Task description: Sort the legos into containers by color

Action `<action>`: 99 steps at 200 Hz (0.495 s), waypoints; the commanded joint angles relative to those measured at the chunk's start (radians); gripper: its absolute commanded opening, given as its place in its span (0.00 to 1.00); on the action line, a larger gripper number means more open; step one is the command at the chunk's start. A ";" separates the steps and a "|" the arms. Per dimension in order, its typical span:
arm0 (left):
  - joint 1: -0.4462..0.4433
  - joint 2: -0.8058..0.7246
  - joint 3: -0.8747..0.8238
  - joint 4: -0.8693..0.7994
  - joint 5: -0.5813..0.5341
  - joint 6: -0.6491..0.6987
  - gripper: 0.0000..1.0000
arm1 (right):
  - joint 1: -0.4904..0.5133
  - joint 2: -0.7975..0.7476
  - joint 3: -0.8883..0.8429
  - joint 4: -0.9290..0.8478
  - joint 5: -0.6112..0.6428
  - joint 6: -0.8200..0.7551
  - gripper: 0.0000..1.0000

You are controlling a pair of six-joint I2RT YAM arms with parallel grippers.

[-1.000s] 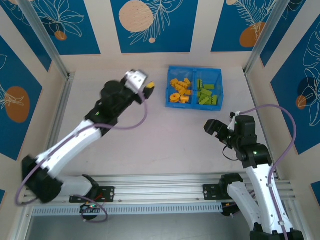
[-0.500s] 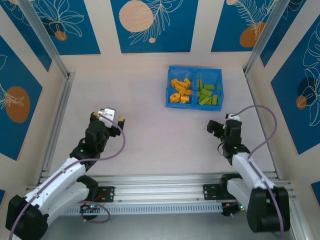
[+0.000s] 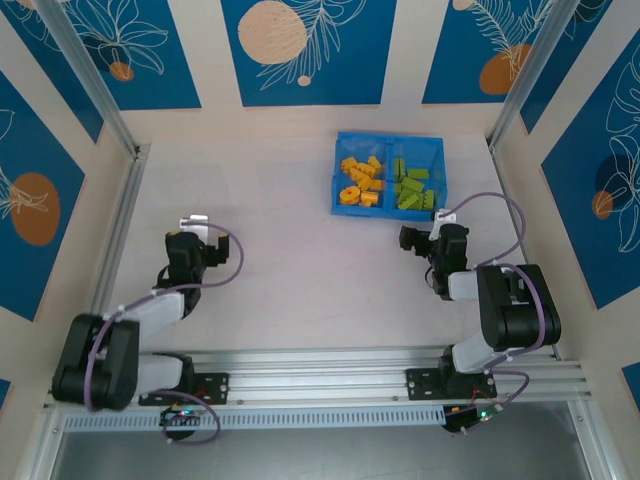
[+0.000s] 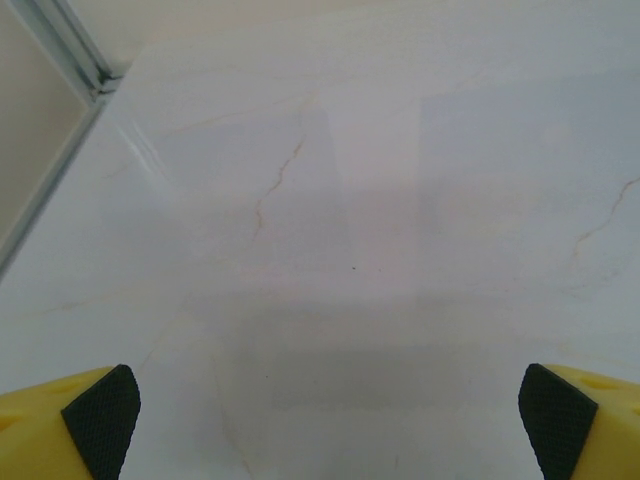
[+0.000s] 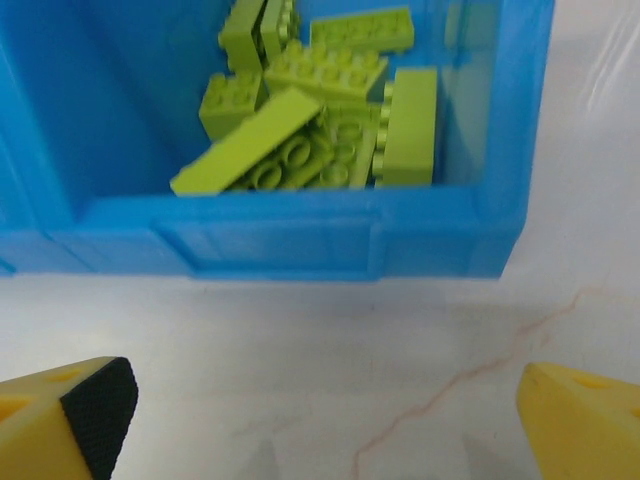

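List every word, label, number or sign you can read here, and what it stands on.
None can be read. The blue tray, green legos and wall panels bear no legible text; any lettering on the legos' studs is too blurred to tell.

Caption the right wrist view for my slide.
Lime green legos heaped in the blue tray, seen between open yellow fingers.

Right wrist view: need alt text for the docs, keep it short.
A pile of lime green legos lies in one compartment of a blue tray, seen over its near wall. The tray stands on a pale table; the right gripper is open and empty at the bottom edge, short of the tray.
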 commanded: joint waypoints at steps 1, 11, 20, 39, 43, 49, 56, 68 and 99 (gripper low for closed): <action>0.052 0.177 0.030 0.231 0.110 -0.008 1.00 | 0.016 -0.006 -0.002 0.104 0.054 -0.031 1.00; 0.059 0.279 -0.007 0.434 0.120 -0.002 1.00 | 0.022 -0.001 -0.005 0.114 0.064 -0.035 1.00; 0.062 0.211 0.013 0.263 0.130 -0.018 1.00 | 0.021 -0.004 -0.002 0.103 0.063 -0.034 1.00; 0.067 0.232 0.020 0.284 0.188 0.003 1.00 | 0.020 -0.004 -0.003 0.105 0.061 -0.034 1.00; 0.067 0.238 0.019 0.298 0.188 0.004 1.00 | 0.020 -0.004 -0.002 0.105 0.061 -0.034 1.00; 0.068 0.240 0.020 0.299 0.187 0.005 1.00 | 0.020 -0.003 -0.001 0.107 0.060 -0.034 1.00; 0.069 0.235 0.019 0.294 0.187 0.005 1.00 | 0.020 -0.003 -0.001 0.106 0.061 -0.034 1.00; 0.067 0.234 0.018 0.294 0.187 0.005 1.00 | 0.021 -0.002 -0.001 0.106 0.061 -0.034 1.00; 0.068 0.234 0.030 0.274 0.227 0.019 1.00 | 0.020 -0.002 0.002 0.100 0.061 -0.034 1.00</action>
